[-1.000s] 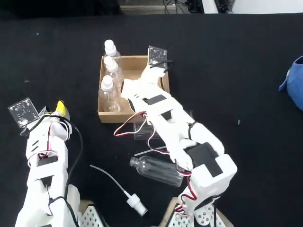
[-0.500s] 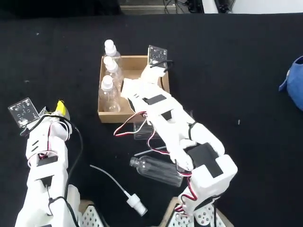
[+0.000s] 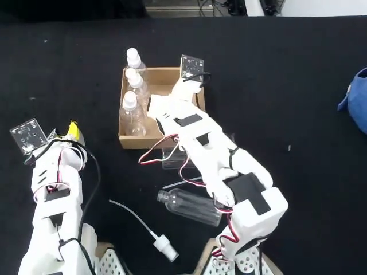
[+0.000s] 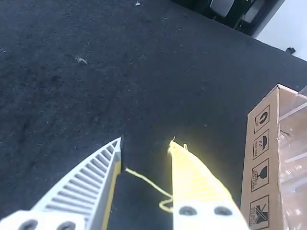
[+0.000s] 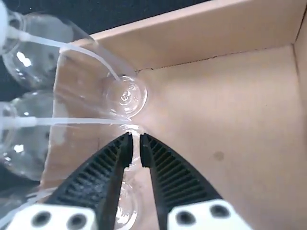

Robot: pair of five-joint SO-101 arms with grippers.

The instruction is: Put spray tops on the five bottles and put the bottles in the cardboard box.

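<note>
Seen from its wrist, the right end effector (image 5: 135,137) is nearly closed inside the cardboard box (image 5: 201,33); left end effector (image 4: 145,142) open.

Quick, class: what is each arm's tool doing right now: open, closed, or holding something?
Left tool: open, holding nothing.
Right tool: almost closed, nothing gripped, inside the brown cardboard box.

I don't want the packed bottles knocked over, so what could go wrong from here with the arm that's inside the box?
The right gripper sits low in the box, close against the three standing bottles; pulling out sideways could tip one. The uncapped bottle lying on the table is beside the right arm and might roll if bumped.
</note>
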